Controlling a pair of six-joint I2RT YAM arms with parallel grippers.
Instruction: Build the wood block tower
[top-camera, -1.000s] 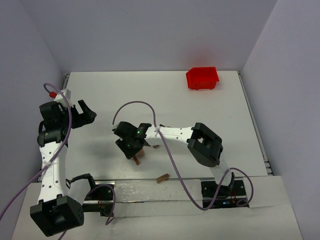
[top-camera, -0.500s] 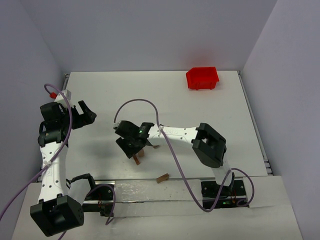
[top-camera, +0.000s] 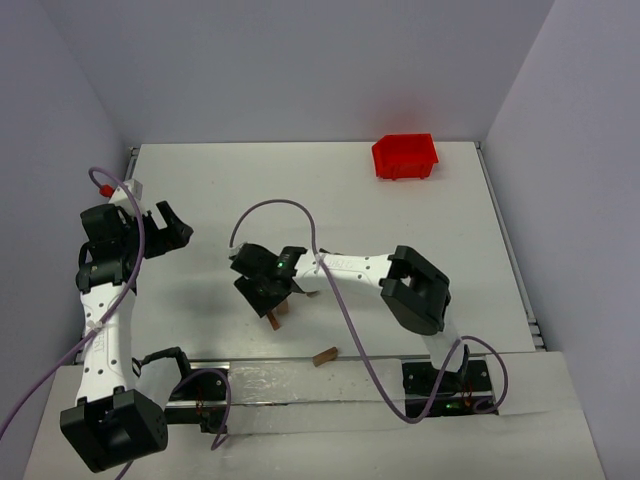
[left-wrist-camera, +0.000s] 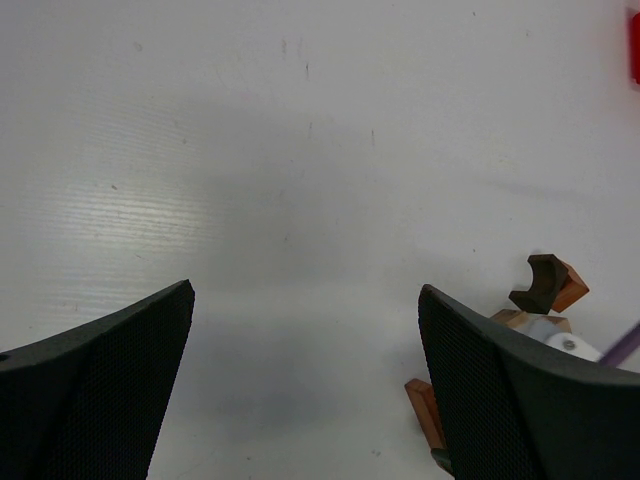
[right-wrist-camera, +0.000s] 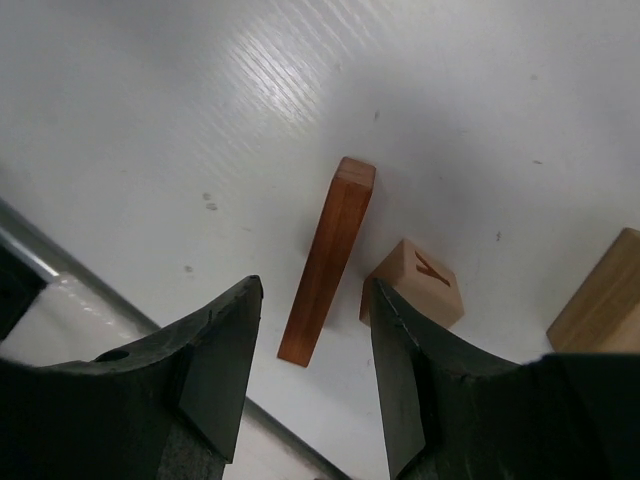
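while the right gripper (right-wrist-camera: 312, 300) hangs spread astride the reddish bar (right-wrist-camera: 335, 225), closing off-centre could swing it into the neighbouring cube (right-wrist-camera: 420, 287).

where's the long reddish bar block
Right wrist view: the bar sits on the table between the open fingers of the right gripper, a lettered cube just right of it.

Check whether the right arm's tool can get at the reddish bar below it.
Probably yes: the right tool is open astride the bar, with nothing over it, though the lettered cube crowds one side.
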